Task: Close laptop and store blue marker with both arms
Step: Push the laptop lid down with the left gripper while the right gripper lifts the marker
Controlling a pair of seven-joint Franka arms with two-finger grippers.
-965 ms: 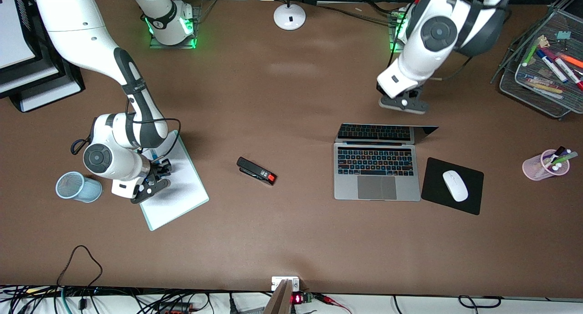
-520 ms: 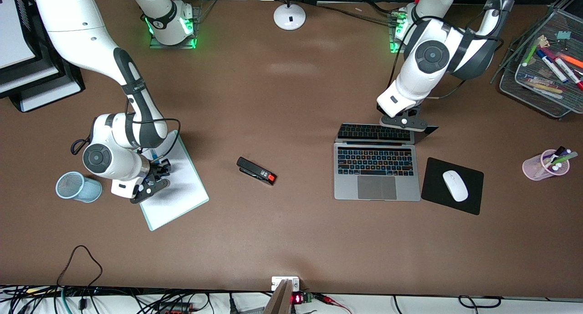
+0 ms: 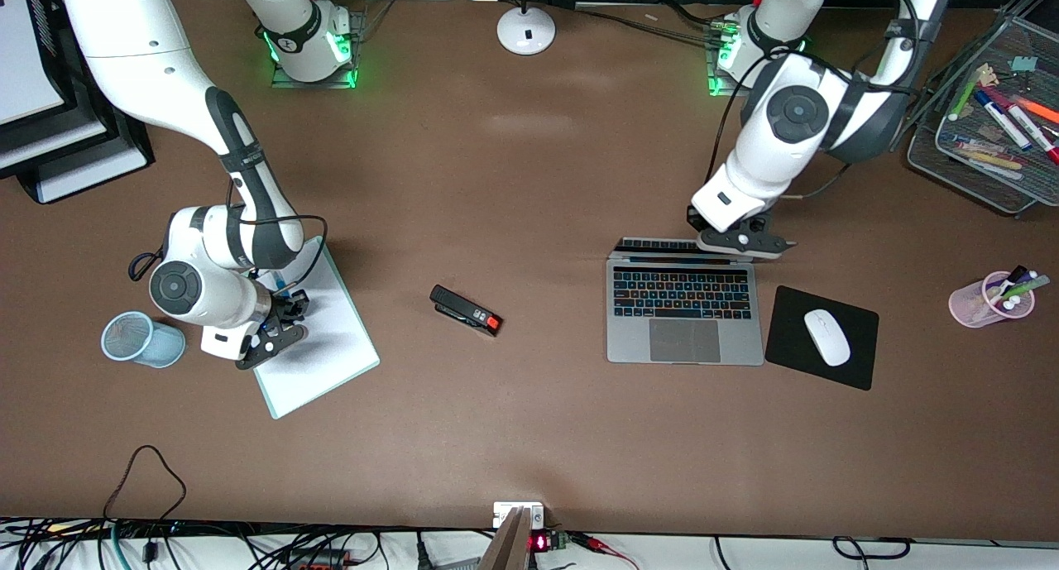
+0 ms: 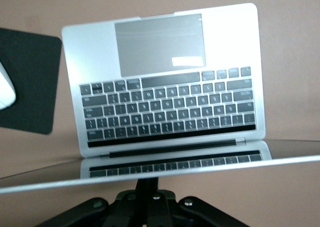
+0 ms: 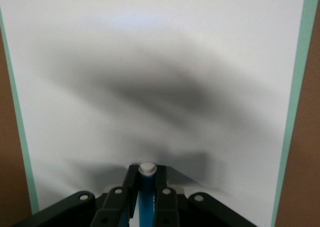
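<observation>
Jaws of the right gripper (image 5: pixel 146 189) are tight on the short bright-blue marker (image 5: pixel 146 199) over the white green-edged pad (image 3: pixel 318 338); the left gripper (image 3: pixel 739 241), jaws together, holds nothing and pushes the slim silver-grey laptop (image 3: pixel 683 309) lid.

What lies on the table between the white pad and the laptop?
In the front view, only a black stapler with a red end lies on the table between the white pad and the laptop; the rest is bare brown table.
</observation>
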